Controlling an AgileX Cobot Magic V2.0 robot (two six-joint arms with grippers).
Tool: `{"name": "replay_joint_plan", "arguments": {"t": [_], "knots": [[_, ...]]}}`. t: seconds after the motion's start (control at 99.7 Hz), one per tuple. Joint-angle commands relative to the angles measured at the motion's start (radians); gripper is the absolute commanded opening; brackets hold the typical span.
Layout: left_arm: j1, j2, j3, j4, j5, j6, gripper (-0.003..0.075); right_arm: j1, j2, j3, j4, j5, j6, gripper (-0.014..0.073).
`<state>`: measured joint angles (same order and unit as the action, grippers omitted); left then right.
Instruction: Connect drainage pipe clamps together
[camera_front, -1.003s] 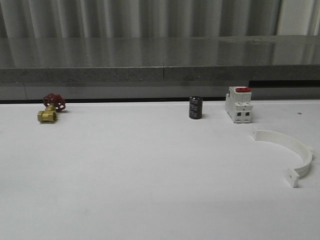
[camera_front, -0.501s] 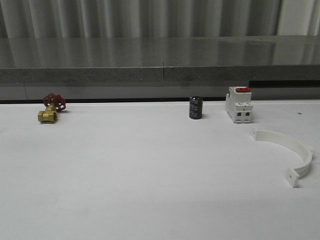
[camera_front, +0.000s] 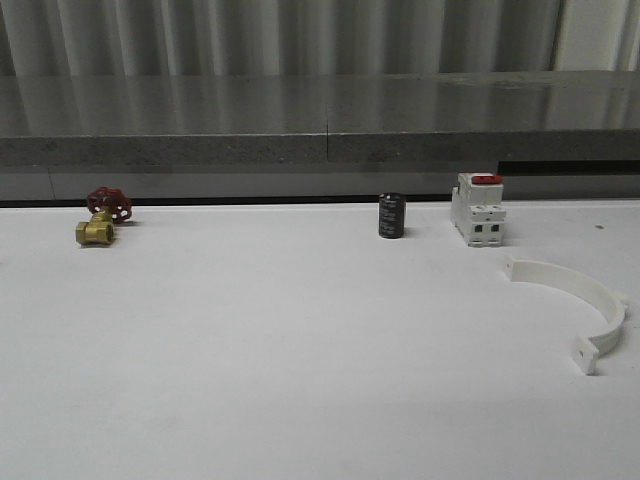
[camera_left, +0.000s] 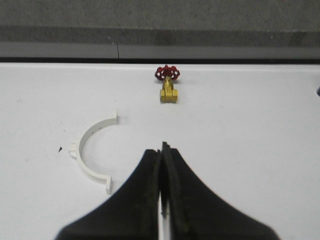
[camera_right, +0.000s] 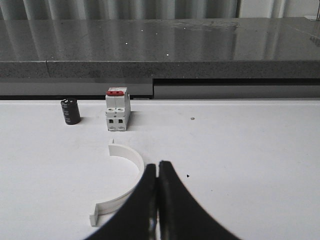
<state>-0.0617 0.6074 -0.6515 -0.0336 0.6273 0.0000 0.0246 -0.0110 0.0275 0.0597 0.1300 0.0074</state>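
Both our grippers are empty with fingers pressed together: the left gripper and the right gripper each hover over bare white table.

Nearest the right gripper, just beside its tips and partly tucked under them in the right wrist view, lies one clamp, flat, its curve bulging towards the fingers. From the front it is the clamp on the right. The other clamp lies flat a little off to the side of the left tips, lug outward.

The two halves sit well apart, so we judge the main risk to be in the pick-ups. The rings are thin, low and white on white; fingers that open too little or come down off the band may skid it away or press it flat instead of grasping. The right clamp lies on open table, so a nudge is unlikely to send it off.

Further ahead of the right gripper stand the breaker and the capacitor; ahead of the left, the valve. A reach that overshoots could knock these over. When joining, tabs held tilted would probably fail to mate.
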Motion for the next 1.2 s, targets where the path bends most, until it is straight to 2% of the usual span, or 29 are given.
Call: {"name": "replay_joint_plan", "arguments": {"t": [0.0, 0.09, 0.321, 0.371, 0.662, 0.832, 1.043, 1.193], "knots": [[-0.008, 0.028, -0.032, -0.011, -0.033, 0.0, -0.0001, -0.006, -0.019, -0.017, -0.002, -0.09, -0.007, -0.0067], [-0.008, 0.039, -0.032, -0.011, -0.003, 0.0, 0.009, -0.006, -0.019, -0.017, -0.002, -0.09, -0.007, -0.0067], [-0.008, 0.041, -0.032, -0.011, 0.049, 0.0, 0.0536, -0.006, -0.019, -0.017, -0.002, -0.09, -0.007, -0.0067], [-0.008, 0.041, -0.032, -0.022, 0.049, 0.0, 0.058, -0.006, -0.019, -0.017, -0.002, -0.09, -0.007, -0.0067], [-0.008, 0.113, -0.038, -0.035, 0.057, 0.0, 0.0583, -0.006, -0.019, -0.017, -0.002, -0.09, -0.007, -0.0067], [-0.008, 0.327, -0.106, -0.017, 0.043, 0.0, 0.0583, -0.006, -0.019, -0.017, -0.002, -0.09, -0.007, -0.0067], [-0.008, 0.625, -0.293, 0.023, 0.036, 0.0, 0.0583, -0.006, -0.019, -0.017, -0.002, -0.09, -0.007, -0.0067], [0.05, 0.801, -0.442, 0.026, 0.085, 0.015, 0.0583, -0.006, -0.019, -0.017, -0.002, -0.09, -0.007, -0.0067]]}}
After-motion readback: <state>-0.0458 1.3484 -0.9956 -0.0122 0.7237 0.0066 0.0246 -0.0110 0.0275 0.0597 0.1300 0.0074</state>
